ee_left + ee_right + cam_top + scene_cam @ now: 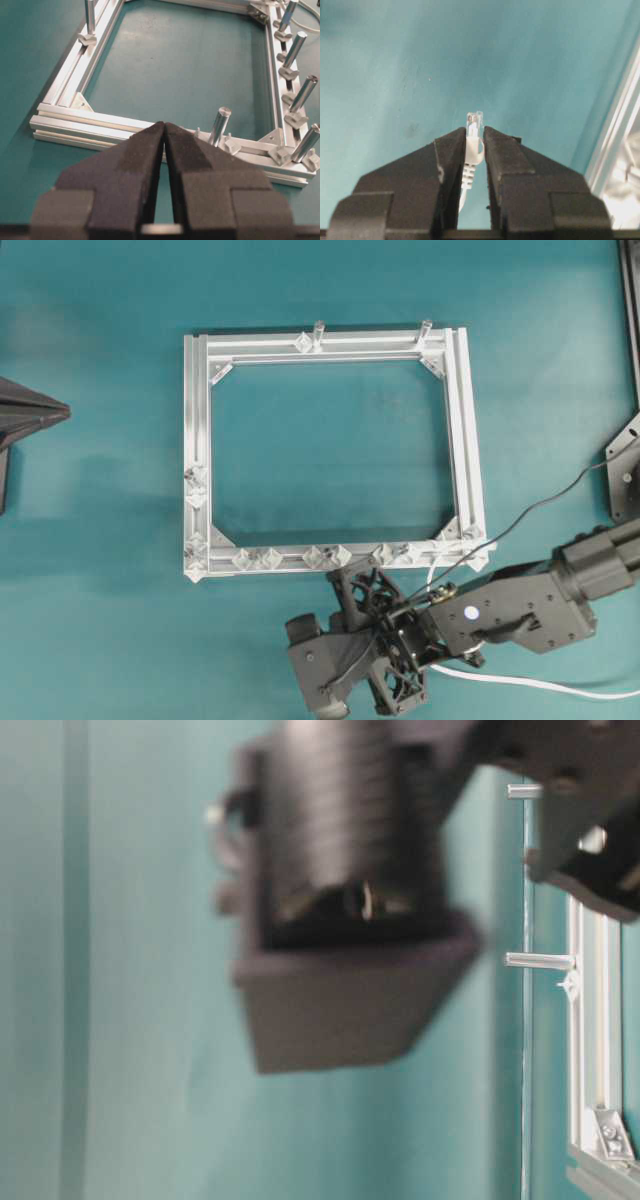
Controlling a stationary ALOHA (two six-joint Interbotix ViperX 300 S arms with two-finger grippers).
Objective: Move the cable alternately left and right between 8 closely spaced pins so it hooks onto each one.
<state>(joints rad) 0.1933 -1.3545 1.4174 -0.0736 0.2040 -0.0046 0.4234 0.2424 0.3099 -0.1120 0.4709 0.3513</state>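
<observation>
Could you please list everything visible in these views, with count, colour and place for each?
frame: one, silver aluminium, square, centre of the table.
pins: small whitish diamond studs on the frame's rails, most along the near rail and lower left rail; exact count unclear.
posts: two in the overhead view, metallic, upright on the far rail; the left wrist view shows more posts standing along the rails.
cable: one, white, trailing off to the right edge; its clear plug sticks out past the fingertips.
table: one, teal surface under everything.
black wire: one, thin, running along the right arm.
left gripper: black, shut, empty, pointing at the frame.
right gripper: black, shut on the cable just behind the plug, below the near rail.
</observation>
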